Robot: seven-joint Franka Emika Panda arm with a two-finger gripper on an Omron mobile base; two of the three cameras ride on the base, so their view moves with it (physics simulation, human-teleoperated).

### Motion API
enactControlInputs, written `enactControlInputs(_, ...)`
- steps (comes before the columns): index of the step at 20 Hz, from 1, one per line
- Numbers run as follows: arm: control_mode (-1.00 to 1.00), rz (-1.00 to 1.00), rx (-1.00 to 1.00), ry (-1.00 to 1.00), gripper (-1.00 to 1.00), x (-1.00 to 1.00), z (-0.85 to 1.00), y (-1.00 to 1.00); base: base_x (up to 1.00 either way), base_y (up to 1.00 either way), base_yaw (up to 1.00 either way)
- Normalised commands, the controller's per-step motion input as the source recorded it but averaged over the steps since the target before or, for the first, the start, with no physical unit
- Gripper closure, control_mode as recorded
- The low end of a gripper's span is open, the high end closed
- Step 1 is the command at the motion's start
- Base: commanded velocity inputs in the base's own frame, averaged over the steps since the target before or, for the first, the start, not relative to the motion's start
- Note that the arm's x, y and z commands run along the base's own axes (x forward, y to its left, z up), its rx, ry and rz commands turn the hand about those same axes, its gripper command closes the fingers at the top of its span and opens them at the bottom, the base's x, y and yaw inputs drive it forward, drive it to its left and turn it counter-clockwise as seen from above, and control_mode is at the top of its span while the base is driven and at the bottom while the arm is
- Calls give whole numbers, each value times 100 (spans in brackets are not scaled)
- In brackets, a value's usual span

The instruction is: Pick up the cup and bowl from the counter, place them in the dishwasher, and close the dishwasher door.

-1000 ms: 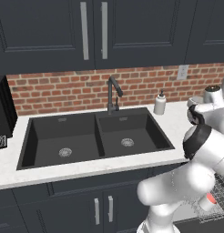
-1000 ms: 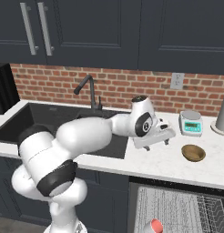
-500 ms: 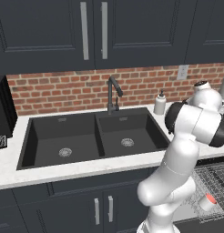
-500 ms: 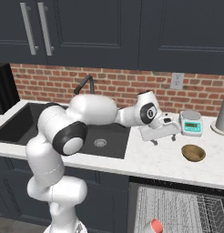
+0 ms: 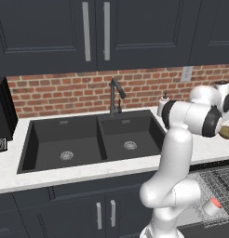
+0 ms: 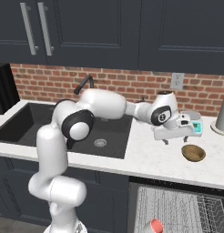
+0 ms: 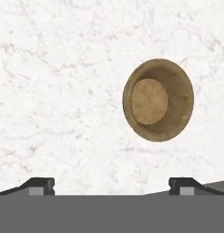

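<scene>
Two dark fingertips stood spread wide apart at the bottom of the hand view, with nothing between them, so the gripper was open and empty. It hung above the white marbled surface, looking straight down on it. Just beyond the tips, nearer the right one, sat the bowl, brown, round and shallow, upright on the stone and apart from both fingers.

From the right base view the gripper showed at the end of the white arm, which reached out over the right end of the black sink toward the stretch of surface beside it. The bowl lay just right of and a little in front of the hand, not touched. A tall grey vessel stood farther right against the brick wall.

Below the surface's edge, the dishwasher stood open with its wire rack drawn out. The cup rested in the rack near its front left corner, red rim showing. In the left base view the cup lay in the rack too, tilted, at the lower right. A dark tap rose behind the sink, and dark cupboards with silver bar handles hung above.
</scene>
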Motion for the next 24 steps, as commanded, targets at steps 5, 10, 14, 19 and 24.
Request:
enactControlInputs(5,-100,7,0,-7,-100,37,-16,-15,0,0,0)
enactControlInputs(10,-100,1,0,-2,-100,15,-28,-10,0,0,0)
enactControlInputs(14,-100,-2,-2,0,-100,22,-37,-1,0,0,0)
enactControlInputs(19,-100,-6,-3,0,-100,30,-21,-8,0,0,0)
enactControlInputs(24,-100,-5,-2,0,-100,35,-22,-14,0,0,0)
